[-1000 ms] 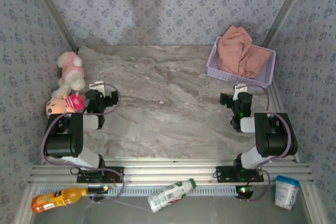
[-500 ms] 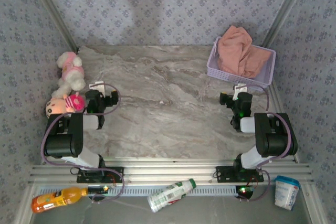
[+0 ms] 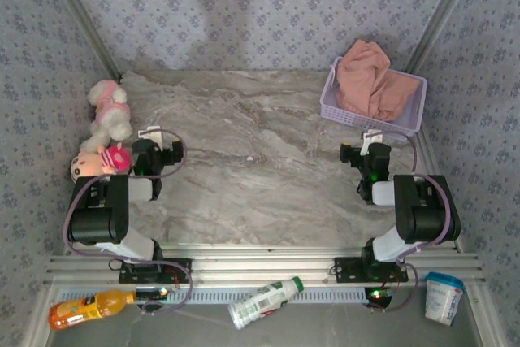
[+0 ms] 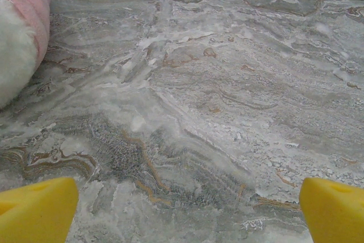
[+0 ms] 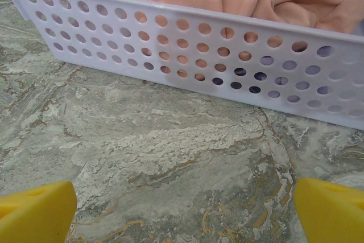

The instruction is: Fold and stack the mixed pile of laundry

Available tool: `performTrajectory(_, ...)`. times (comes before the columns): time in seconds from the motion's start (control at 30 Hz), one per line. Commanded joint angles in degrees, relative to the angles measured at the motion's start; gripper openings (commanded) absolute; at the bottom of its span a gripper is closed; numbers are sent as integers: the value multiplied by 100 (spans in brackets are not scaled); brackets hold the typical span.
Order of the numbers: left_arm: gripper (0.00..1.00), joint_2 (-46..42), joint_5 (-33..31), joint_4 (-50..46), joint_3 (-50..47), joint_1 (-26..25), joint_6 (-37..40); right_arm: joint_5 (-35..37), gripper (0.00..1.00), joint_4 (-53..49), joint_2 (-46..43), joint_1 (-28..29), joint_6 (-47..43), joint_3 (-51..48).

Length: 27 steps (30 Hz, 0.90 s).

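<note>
"Grey marble, is that what everything rests on?"

"Yes. It is a grey, brown-veined surface (image 3: 260, 201) seen from above, with blue-grey patterned wallpaper (image 3: 244, 14) behind and to the sides. A black left arm (image 3: 97, 217) and a black right arm (image 3: 418, 213) are bolted at its near edge."

"Where is the laundry?"

"In the far right corner, inside a lavender basket (image 3: 367, 121) with holed walls. The laundry pile (image 3: 370, 79) is heaped in it, with salmon-pink cloth rising above the rim (crumpled, not folded)."

"And on the left?"

"A white-and-pink plush toy (image 3: 108, 111) lies at the left edge. A round-faced pink plush toy (image 3: 97, 162) lies nearer, just beside the left arm."

"What are the tools doing?"

"The left tool (image 3: 154, 150) sits low near the toys, well apart from the basket. Its wrist camera shows its yellow fingertips (image 4: 34, 211) spread wide, with bare marble between them. The right tool (image 3: 370, 156) sits just in front of the basket and does not touch it. It is also spread wide and holds nothing. It faces the holed wall, and pink cloth shows through the holes."
</note>
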Motion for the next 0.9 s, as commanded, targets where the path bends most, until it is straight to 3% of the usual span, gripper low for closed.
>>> performTrajectory(0.0,100,-34,-12,163,9,-11,36,35,100,123,-75,8,-46,65)
performTrajectory(0.17,100,-807,-258,-1110,371,-89,-6,426,100,-600,-901,245,-146,65)
performTrajectory(0.33,100,-1573,-447,-3861,1492,-99,-456,591,100,-3000,-2020,254,364,798)
performTrajectory(0.43,100,-1769,-614,-4820,2038,-104,-1076,704,100,-4757,-2278,14,1546,1555)
performTrajectory(0.53,100,-1901,-835,-5120,2305,-99,-2117,138,100,-6231,-2197,-690,2927,2355)
performTrajectory(0.67,100,-1668,-416,-5457,2815,-104,-2681,-1661,100,-6956,-1674,-1658,3242,3124)
performTrajectory(0.87,100,-806,-233,-6262,3843,-596,-3329,-1934,100,-8479,-226,-2141,3074,4721)
